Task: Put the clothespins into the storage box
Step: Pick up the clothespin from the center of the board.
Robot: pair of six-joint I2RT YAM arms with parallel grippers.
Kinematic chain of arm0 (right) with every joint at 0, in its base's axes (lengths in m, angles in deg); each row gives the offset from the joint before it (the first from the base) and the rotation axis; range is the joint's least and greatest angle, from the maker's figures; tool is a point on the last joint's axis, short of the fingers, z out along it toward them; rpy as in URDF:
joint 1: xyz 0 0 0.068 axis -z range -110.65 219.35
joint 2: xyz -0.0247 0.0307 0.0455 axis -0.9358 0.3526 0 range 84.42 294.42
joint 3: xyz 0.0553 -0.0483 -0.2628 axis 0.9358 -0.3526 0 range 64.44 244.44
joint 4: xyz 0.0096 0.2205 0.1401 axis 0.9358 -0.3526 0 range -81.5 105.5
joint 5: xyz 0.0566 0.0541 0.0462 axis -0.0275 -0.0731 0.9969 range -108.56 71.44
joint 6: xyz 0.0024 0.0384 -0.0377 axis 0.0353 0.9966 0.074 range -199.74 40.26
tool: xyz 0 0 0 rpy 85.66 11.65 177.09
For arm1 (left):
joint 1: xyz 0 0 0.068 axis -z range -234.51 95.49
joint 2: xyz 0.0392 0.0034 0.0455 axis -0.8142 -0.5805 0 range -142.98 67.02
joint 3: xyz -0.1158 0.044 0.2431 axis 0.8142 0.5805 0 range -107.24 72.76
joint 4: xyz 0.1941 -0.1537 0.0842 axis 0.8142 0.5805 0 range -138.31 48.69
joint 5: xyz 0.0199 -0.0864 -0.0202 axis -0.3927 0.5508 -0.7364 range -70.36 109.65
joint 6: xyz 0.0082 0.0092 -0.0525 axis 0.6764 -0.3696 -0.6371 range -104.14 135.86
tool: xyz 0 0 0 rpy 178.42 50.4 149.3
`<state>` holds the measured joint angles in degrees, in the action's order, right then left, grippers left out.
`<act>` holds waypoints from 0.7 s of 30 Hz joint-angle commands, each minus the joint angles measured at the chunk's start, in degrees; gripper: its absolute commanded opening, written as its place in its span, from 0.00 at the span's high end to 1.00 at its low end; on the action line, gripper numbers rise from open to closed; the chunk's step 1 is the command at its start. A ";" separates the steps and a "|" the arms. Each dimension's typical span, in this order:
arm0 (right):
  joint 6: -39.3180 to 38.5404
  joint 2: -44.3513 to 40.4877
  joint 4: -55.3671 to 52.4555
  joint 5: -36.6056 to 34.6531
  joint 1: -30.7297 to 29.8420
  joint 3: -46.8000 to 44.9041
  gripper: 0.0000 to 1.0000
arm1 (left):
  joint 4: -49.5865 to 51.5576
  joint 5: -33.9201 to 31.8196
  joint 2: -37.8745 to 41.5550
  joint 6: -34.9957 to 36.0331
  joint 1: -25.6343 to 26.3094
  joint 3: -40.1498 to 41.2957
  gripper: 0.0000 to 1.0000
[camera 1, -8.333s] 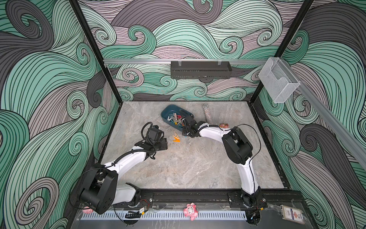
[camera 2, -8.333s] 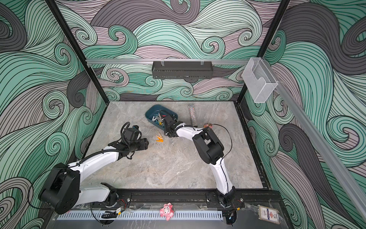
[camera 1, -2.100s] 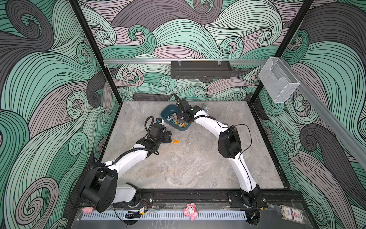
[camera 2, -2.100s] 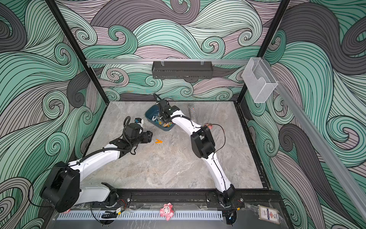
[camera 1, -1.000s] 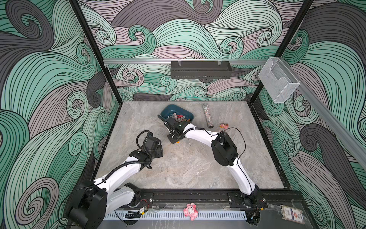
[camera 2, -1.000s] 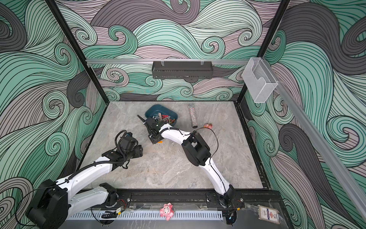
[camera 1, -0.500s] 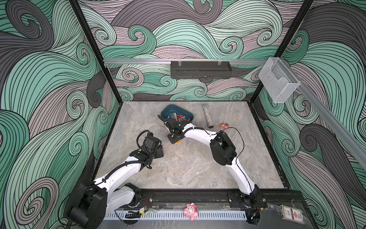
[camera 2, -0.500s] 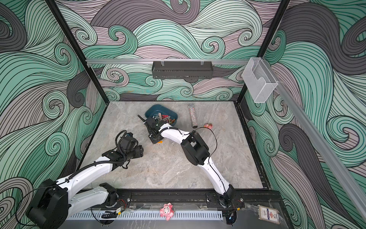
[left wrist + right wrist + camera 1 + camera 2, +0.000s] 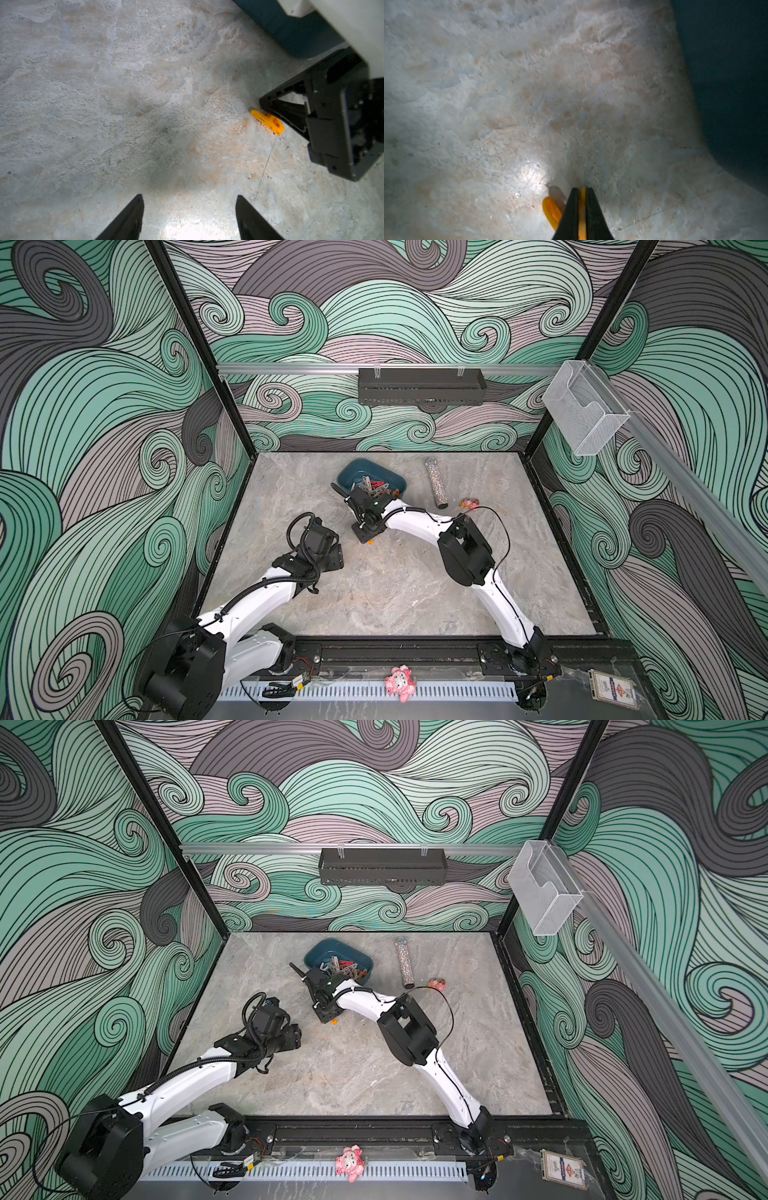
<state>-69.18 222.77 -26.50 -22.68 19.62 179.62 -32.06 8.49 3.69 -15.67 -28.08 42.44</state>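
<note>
The dark teal storage box (image 9: 356,470) (image 9: 328,949) sits at the back middle of the table with several clothespins (image 9: 377,487) (image 9: 345,967) piled in it. One orange clothespin (image 9: 268,122) (image 9: 550,209) (image 9: 372,540) lies on the marble just in front of the box. My right gripper (image 9: 582,189) (image 9: 365,536) points down at the table and is shut on this orange clothespin, a strip of orange showing between its fingers. My left gripper (image 9: 189,197) (image 9: 338,558) hovers open and empty over bare marble, to the left of and nearer than the pin.
A glitter tube (image 9: 434,483) and a small pink toy (image 9: 468,502) lie right of the box. A black perforated tray (image 9: 419,385) hangs on the back wall, a clear holder (image 9: 582,406) on the right rail. A pink pig figure (image 9: 400,682) sits on the front rail.
My right gripper came down from the box to the orange clothespin and, over the last second, closed on it. The left arm drew back toward the front left and has moved only slightly since.
</note>
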 commanded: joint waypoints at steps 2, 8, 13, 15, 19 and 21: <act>0.02 -1.11 -0.96 -0.54 0.31 -0.50 0.93 | -0.24 0.30 -0.39 0.67 0.28 -2.80 0.28; 0.31 -6.43 -0.56 -1.33 0.53 -2.94 0.94 | 0.18 -0.94 0.11 0.70 0.29 -3.92 0.28; 0.77 -11.45 -0.54 -1.25 2.28 -5.34 0.94 | -2.02 -0.94 2.17 3.59 0.29 -5.00 0.28; 0.94 -13.13 -0.63 -1.18 3.67 -5.38 0.94 | -5.30 0.59 2.92 7.12 0.31 -4.92 0.28; 1.86 -14.84 -0.63 -0.82 6.79 -3.99 0.94 | -8.95 0.78 2.33 10.25 0.45 -6.41 0.28; 1.98 -14.61 -0.63 -1.25 8.46 -2.48 0.94 | -9.79 0.85 0.51 11.30 0.45 -7.92 0.28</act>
<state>-68.17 208.30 -26.71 -23.03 25.87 175.40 -38.00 8.79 5.46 -8.04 -28.05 37.87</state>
